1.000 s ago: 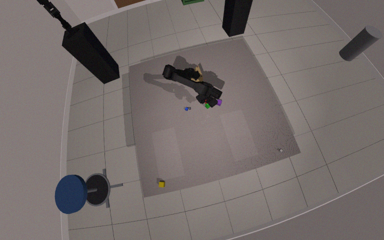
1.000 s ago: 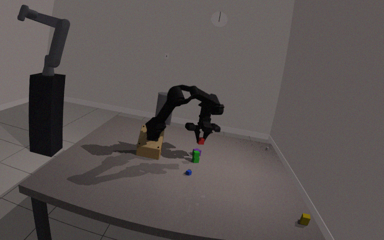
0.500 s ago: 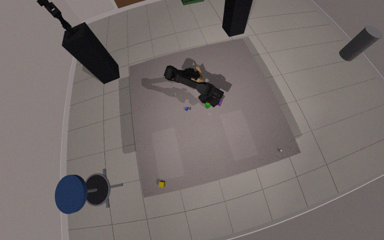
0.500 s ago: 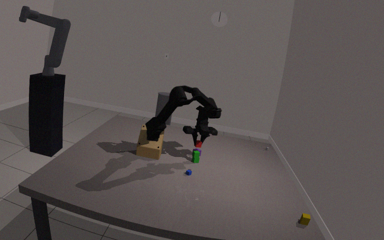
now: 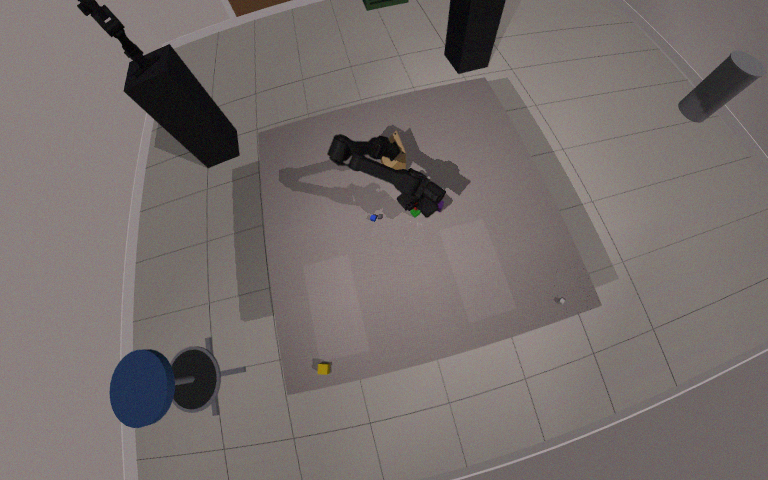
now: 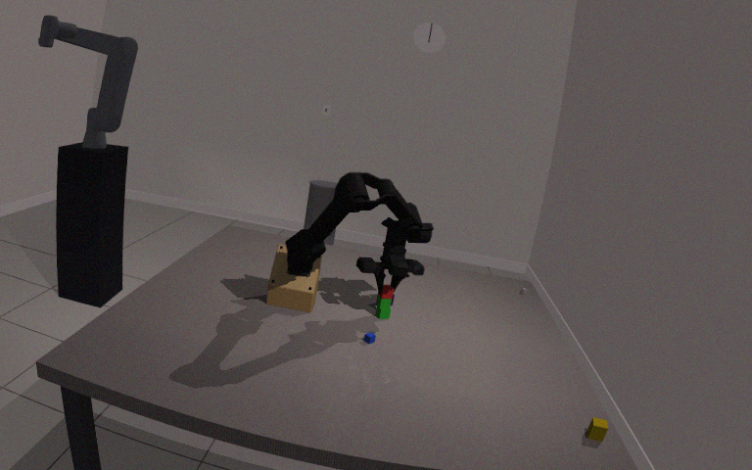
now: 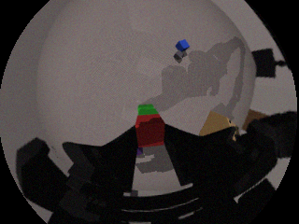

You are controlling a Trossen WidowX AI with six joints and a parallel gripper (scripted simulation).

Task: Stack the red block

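Observation:
The red block [image 6: 387,291] [image 7: 149,130] is between the fingertips of my gripper [image 6: 387,290] [image 7: 149,126], which is shut on it. The green tower [image 6: 383,308] [image 5: 415,212] stands upright on the table, directly below the red block in the exterior view. No gap shows between them there, but I cannot tell whether they touch. In the wrist view a green strip [image 7: 147,109] shows just beyond the red block; the rest of the tower is hidden under it. In the top view the arm hides most of the red block.
A purple block [image 5: 440,206] [image 7: 139,151] is close behind the tower, partly hidden. A small blue block [image 5: 373,217] [image 6: 369,338] [image 7: 182,45] lies nearby, with a small grey piece [image 5: 380,216] [image 7: 177,57] beside it. A yellow block [image 5: 323,368] [image 6: 596,429] is far off near the table edge.

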